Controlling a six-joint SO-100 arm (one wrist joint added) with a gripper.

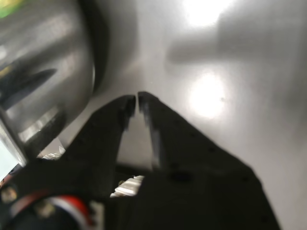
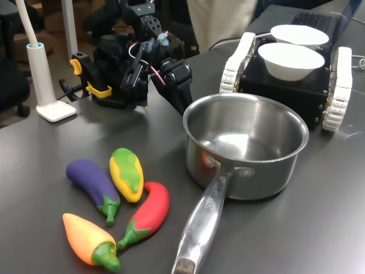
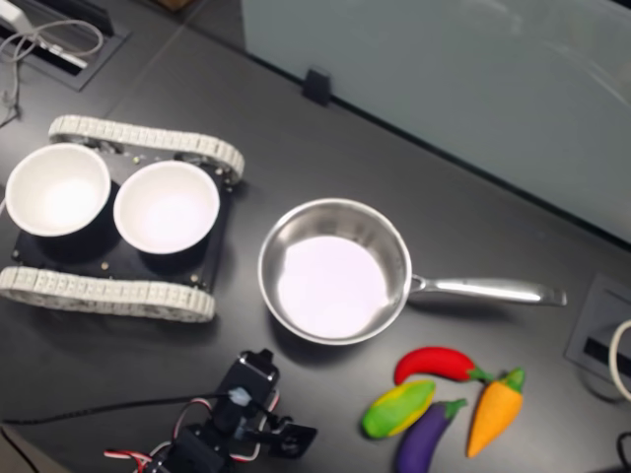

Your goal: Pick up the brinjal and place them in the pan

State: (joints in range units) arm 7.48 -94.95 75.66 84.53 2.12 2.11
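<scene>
In the first exterior view, left to right: brinjal (image 2: 91, 181) lies on the table (image 2: 319, 228) among the other toy vegetables, untouched; gripper (image 2: 183, 103) hangs just behind the pan (image 2: 245, 145), well apart from the brinjal. Wrist view: claw narrow, tips nearly touching, holding nothing. Pan empty; judged not begun — reach, grasp and placement remain.

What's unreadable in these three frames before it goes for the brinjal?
- Brinjal: absent from the wrist view.
- Hand: its tips look nearly together in the wrist view, which is blurred. In the second exterior view it is small at the bottom edge.
- Pan: the wrist view shows only a blurred side wall; its inside is out of frame.
- Arm base: cut off by the second exterior view's bottom edge.
</scene>
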